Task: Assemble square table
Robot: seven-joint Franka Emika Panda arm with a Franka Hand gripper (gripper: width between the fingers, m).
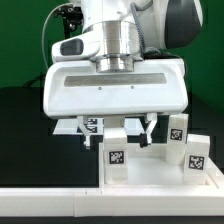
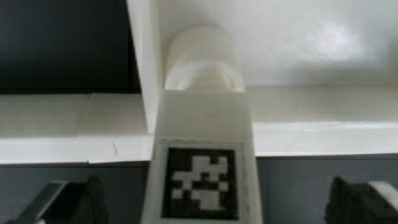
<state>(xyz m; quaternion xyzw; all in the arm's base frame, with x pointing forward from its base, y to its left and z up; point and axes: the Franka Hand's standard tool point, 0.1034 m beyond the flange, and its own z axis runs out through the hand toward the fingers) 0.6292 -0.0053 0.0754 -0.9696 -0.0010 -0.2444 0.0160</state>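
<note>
The square table's white top [image 1: 150,180] lies at the exterior view's lower right. Four white tagged legs stand upright on it: one [image 1: 114,152] at its near corner, one mostly hidden behind that leg, and two more [image 1: 178,128] [image 1: 195,156] toward the exterior view's right. My gripper [image 1: 124,130] hangs over the near leg, open, one finger on each side. In the wrist view this leg [image 2: 205,120] runs up the middle with its tag between my gripper [image 2: 217,205]. Both dark fingers [image 2: 71,203] stand clear of its sides. The top [image 2: 320,50] spreads behind it.
A long white bar [image 1: 50,206] runs along the front of the black table. Another tagged white piece [image 1: 92,125] shows behind the fingers; what it is I cannot tell. The arm's broad white hand [image 1: 115,90] hides the middle of the scene.
</note>
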